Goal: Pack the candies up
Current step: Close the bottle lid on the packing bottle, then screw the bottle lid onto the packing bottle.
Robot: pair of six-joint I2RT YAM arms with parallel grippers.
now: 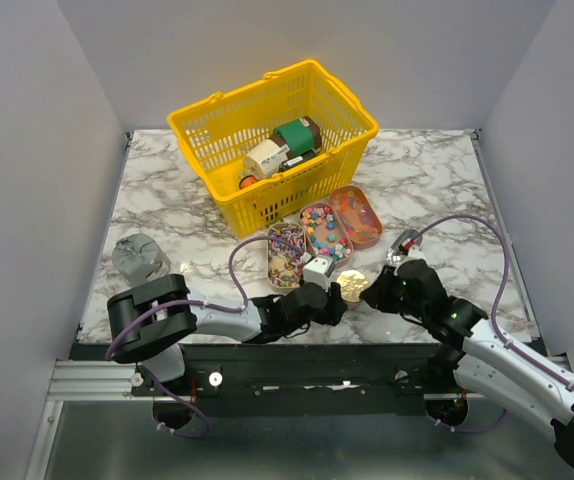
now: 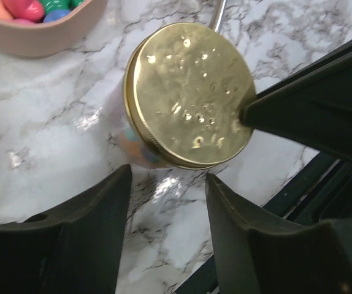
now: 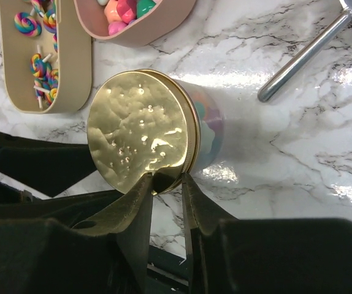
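Close to the near edge of the marble bench [image 1: 437, 180], about midway along it, the right gripper [image 3: 164, 182] pinched the rim of the gold lid [image 3: 138, 131] on a glass jar [image 3: 211, 131].

Its two fingers were clamped on either side of the lid's edge, and pastel candies [image 3: 208, 122] showed through the jar's wall. The left gripper [image 2: 167, 184] sat just beside the jar, its jaws spread apart with nothing between them. More candies filled three oval trays [image 1: 347, 192] just beyond the jar, toward the bench's middle; one beige tray held swirled lollipops [image 3: 26, 23]. A metal spoon handle [image 3: 305, 52] lay on the marble near the jar. A yellow basket [image 1: 267, 200] of bottles and cans stood toward the far edge.
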